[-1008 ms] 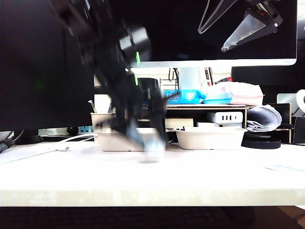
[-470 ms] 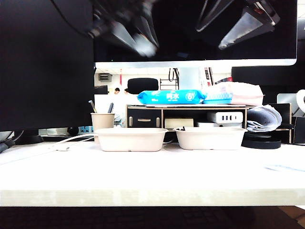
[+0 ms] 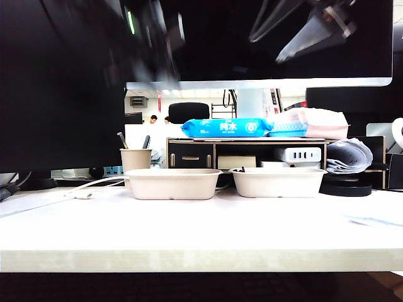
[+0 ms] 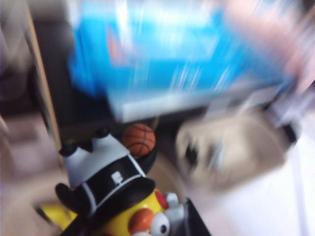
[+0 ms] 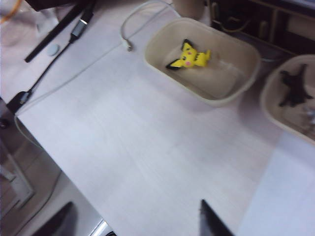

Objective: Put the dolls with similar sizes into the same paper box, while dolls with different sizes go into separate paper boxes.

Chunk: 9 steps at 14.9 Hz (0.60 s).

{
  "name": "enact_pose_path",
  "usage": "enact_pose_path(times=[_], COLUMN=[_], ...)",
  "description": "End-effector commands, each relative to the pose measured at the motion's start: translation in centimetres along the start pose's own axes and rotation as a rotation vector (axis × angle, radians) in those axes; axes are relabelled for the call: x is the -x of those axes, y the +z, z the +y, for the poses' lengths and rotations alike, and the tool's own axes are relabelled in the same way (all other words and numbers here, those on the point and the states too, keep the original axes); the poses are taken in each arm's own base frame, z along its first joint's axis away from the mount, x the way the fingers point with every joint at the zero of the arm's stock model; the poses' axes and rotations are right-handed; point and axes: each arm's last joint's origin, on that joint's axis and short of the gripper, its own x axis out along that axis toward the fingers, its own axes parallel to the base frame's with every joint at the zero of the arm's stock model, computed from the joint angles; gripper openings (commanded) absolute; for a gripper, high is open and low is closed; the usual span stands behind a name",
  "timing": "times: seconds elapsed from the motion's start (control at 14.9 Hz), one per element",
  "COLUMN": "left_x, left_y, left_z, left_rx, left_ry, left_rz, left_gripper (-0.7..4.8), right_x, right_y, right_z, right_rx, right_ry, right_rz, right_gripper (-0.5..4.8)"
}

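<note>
In the exterior view, the two paper boxes sit side by side on the desk (image 3: 201, 239), the left paper box (image 3: 173, 184) just beside a pen cup (image 3: 135, 160) and the right paper box (image 3: 278, 182) a little apart from it. The left arm (image 3: 151, 34) is a dark smear high above them. The right end effector (image 3: 264, 51) hangs high over the right side, fingers spread and empty.

In the left wrist view, the left end effector (image 4: 133, 227) is pinching the third doll (image 4: 108, 189), a yellow-faced figure in a black-and-white outfit. Everything behind it is streaked. At that pace, we think a light grip could let the doll twist or drop short of a box.

In the right wrist view, the yellow doll (image 5: 189, 58) lies in the left paper box (image 5: 216, 101). The thin dark grey doll (image 5: 294, 88) lies in the right paper box (image 5: 268, 105). Only the held doll is left to place, so the main risk is choosing the wrong box. We judge it closer in size to the yellow doll, but the blur leaves that uncertain. A release near the rim could also tip it onto the desk.
</note>
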Motion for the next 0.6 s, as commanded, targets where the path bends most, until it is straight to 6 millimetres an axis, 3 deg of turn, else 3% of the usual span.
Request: enact_pose_path(times=[0.07,0.27,0.6], left_x=[-2.7,-4.1,-4.2], left_y=[-2.1,-3.1,-3.1], left_z=[0.7,1.3,1.2], left_rx=[0.016,0.022,0.025], left_ry=[-0.015,-0.008,-0.025], left_rz=[0.098,0.125,0.134], left_gripper=[-0.06,-0.06,-0.06], right_x=[-0.4,-0.6,-0.6], right_y=[0.3,0.4,0.4], right_z=[0.1,0.1,0.1], right_rx=[0.007,0.01,0.008], right_ry=[0.021,0.024,0.024], right_rz=[-0.015,-0.021,-0.021], right_gripper=[3.14,3.14,3.14])
